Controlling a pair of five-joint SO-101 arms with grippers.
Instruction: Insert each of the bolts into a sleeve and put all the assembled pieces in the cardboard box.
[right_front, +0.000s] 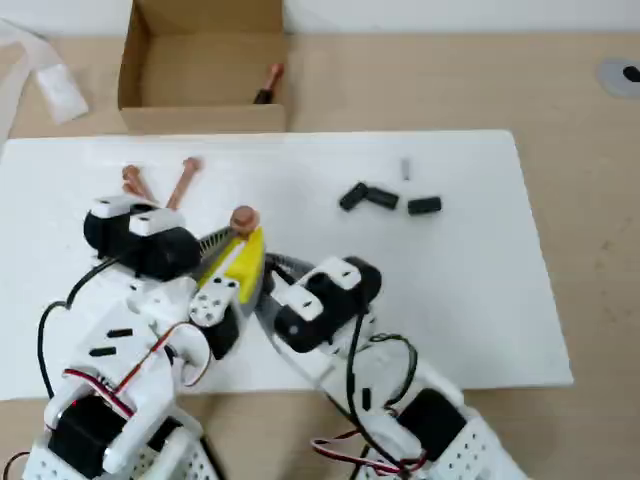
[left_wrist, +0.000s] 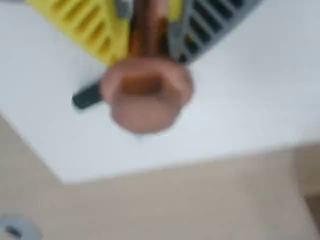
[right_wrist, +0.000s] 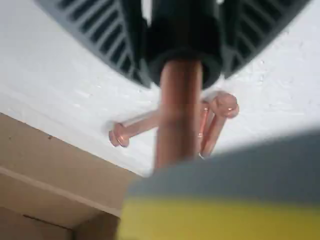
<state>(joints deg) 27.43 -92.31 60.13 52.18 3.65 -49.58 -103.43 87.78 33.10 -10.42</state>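
My left gripper (right_front: 240, 248), with one yellow and one grey finger, is shut on a copper bolt (right_front: 244, 218) above the white sheet; its hex head (left_wrist: 147, 92) juts past the fingertips. My right gripper (right_wrist: 182, 70) is shut on a black sleeve (right_wrist: 185, 40), and the bolt's shaft (right_wrist: 177, 115) enters the sleeve's mouth. In the high view the right gripper (right_front: 270, 280) meets the left one near the sheet's middle. Three loose bolts (right_front: 135, 182) (right_front: 183, 182) lie beyond them. Three loose sleeves (right_front: 381, 198) lie mid-sheet. The cardboard box (right_front: 200, 118) holds one assembled piece (right_front: 268, 85).
The white sheet (right_front: 450, 300) covers the middle of the wooden table. White paper scraps (right_front: 55, 85) lie at the far left, and a round grey disc (right_front: 622, 75) sits at the far right corner. Cables trail from both arm bases at the near edge.
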